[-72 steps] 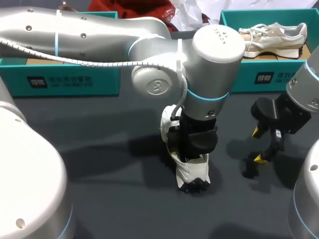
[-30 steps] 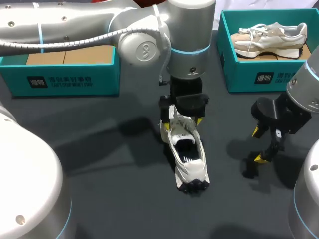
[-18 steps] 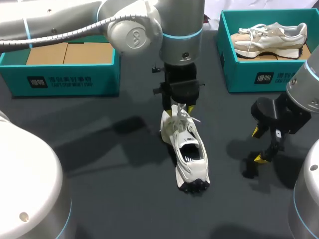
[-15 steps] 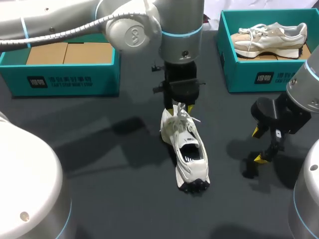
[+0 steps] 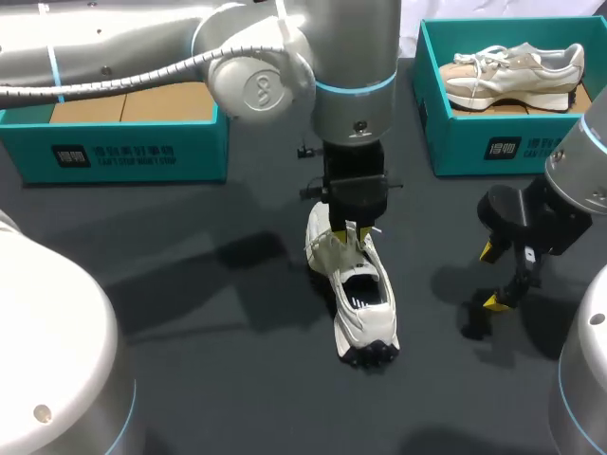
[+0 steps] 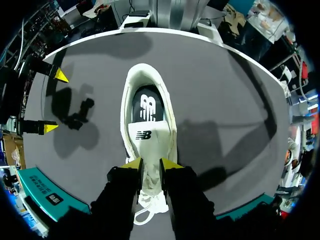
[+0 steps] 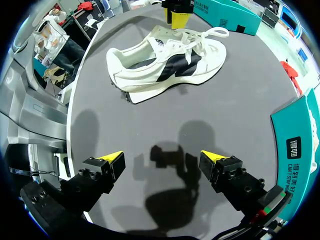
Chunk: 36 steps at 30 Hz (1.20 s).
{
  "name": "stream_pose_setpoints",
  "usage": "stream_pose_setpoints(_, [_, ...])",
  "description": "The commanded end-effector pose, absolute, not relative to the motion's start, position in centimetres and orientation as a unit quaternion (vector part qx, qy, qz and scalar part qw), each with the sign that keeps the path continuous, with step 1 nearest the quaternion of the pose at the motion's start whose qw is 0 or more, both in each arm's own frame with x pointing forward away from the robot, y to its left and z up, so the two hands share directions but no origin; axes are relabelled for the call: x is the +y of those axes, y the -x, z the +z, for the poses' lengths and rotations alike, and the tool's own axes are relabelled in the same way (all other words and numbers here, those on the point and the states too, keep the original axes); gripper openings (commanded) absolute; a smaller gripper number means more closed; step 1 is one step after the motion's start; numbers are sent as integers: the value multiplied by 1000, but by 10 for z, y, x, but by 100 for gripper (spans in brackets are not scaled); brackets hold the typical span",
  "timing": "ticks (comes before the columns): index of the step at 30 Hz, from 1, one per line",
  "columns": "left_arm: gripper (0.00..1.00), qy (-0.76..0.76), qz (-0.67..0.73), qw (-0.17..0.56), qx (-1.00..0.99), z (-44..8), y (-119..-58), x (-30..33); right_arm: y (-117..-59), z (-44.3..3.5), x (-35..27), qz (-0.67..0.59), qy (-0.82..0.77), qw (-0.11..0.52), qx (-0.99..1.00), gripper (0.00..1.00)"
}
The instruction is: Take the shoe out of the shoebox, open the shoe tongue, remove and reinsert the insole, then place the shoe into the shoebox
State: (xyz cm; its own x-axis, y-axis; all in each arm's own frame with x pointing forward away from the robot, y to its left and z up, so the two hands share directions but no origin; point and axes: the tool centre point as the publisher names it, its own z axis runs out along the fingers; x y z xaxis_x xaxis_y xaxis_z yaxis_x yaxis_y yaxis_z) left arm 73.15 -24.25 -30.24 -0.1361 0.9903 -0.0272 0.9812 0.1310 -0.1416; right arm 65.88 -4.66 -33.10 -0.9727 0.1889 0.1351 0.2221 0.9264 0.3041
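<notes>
Shoe point(image 5: 353, 289), out of the left box point(image 5: 133, 152) at the tabletop's point(image 5: 190, 360) far left edge, stands on its sole mid-tabletop, toe toward the far edge and heel toward the near one. The left fingers point(image 6: 131, 163) come down over the laces and pinch the tongue point(image 6: 149, 142) from both sides, and the dark insole point(image 6: 147, 105) shows in the opening beyond. That grip looks like the weak point. The tongue is thin and soft, so a pull could let it slide free. If the pinch does hold, the light shoe may well lift, tip or drag, since nothing pins it down. A snagged lace would add to that. The right fingers point(image 7: 112, 159) hang spread and empty near the tabletop's right edge, well apart from the shoe, so they give no bracing. If they reach for the insole while the tongue sags, they could jam against it. The right box point(image 5: 474, 142) at the far right corner already holds another shoe point(image 5: 517, 71), and returning this one there would be a mistake.
</notes>
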Motion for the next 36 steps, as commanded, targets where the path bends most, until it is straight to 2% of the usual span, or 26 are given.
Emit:
stream_pose_setpoints(1, [21, 659, 66, 44, -748, -318, -726, -252, -657, -332, -46, -160, 105, 50, -980, 100])
stream_pose_setpoints(9, [25, 661, 82, 75, -742, -341, -712, -260, -657, -332, -46, -160, 105, 50, -980, 100])
stream_pose_setpoints(15, [28, 659, 75, 50, -747, -325, -713, -257, -657, -332, -46, -160, 105, 50, -980, 100])
stream_pose_setpoints(27, [27, 646, 81, 70, -755, -351, -698, -258, -657, -332, -46, -160, 105, 50, -980, 100])
stream_pose_setpoints(36, [31, 629, 68, 35, -774, -304, -692, -251, -657, -332, -46, -160, 105, 50, -980, 100])
